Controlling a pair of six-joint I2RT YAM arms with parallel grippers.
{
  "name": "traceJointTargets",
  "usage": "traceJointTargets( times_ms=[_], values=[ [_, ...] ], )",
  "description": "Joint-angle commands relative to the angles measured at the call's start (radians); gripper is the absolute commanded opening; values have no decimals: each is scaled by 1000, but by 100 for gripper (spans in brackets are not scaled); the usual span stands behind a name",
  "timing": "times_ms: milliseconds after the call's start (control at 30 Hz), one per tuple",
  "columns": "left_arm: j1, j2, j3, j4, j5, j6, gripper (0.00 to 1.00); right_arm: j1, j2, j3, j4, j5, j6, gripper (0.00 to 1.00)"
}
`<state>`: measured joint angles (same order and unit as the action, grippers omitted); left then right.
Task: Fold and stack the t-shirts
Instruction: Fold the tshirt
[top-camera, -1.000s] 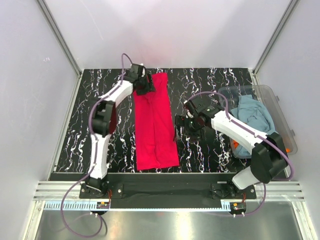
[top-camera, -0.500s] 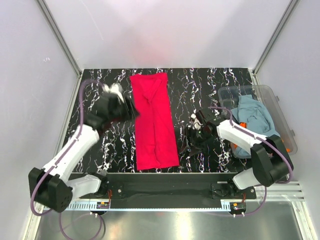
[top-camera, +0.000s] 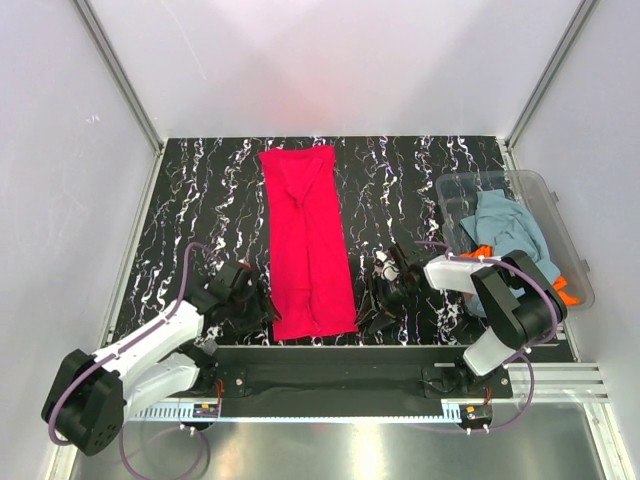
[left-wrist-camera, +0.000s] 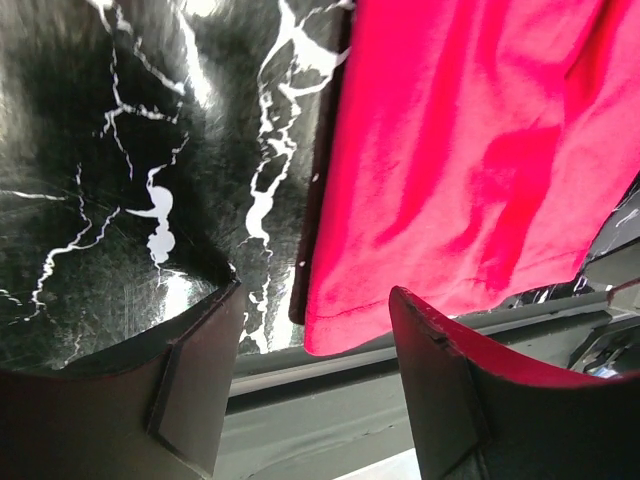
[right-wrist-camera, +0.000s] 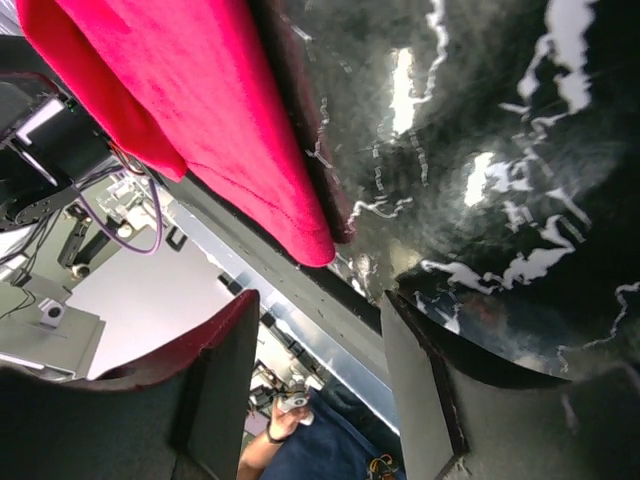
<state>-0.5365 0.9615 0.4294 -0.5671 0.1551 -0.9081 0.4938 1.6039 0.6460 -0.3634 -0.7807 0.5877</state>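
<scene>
A crimson red t-shirt (top-camera: 308, 245) lies folded into a long narrow strip down the middle of the black marbled table. My left gripper (top-camera: 262, 312) is low beside the strip's near left corner, open and holding nothing. In the left wrist view the gripper (left-wrist-camera: 318, 300) frames that corner of the red t-shirt (left-wrist-camera: 450, 150). My right gripper (top-camera: 372, 315) is by the near right corner, also open and holding nothing. In the right wrist view the gripper (right-wrist-camera: 320, 300) sits just short of the red t-shirt (right-wrist-camera: 180, 90). A grey-blue t-shirt (top-camera: 505, 230) and an orange one (top-camera: 563, 292) lie crumpled in the tub.
A clear plastic tub (top-camera: 560, 200) stands at the table's right edge. The table's front rail (top-camera: 320, 355) runs just on the near side of both grippers. White walls close in the left, back and right sides.
My left arm swung from the strip's far end back to its near left corner. My right gripper moved toward the front edge beside the near right corner, its jaws narrowing.
</scene>
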Motion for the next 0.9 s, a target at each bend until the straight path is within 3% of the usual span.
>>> traceJointTargets(
  times_ms=[0, 200, 633, 867],
  values=[
    [-5, -29, -49, 82, 35, -72, 65, -1, 14, -29, 112, -45, 47, 58],
    [-5, -12, -101, 99, 58, -120, 63, 0, 56, -42, 172, -3, 72, 49],
    [-5, -3, -149, 88, 101, -144, 53, 28, 97, -45, 190, 66, 75, 47],
    [-5, -40, -165, 62, 83, -167, 48, 48, 97, -49, 196, 106, 90, 40]
  ],
)
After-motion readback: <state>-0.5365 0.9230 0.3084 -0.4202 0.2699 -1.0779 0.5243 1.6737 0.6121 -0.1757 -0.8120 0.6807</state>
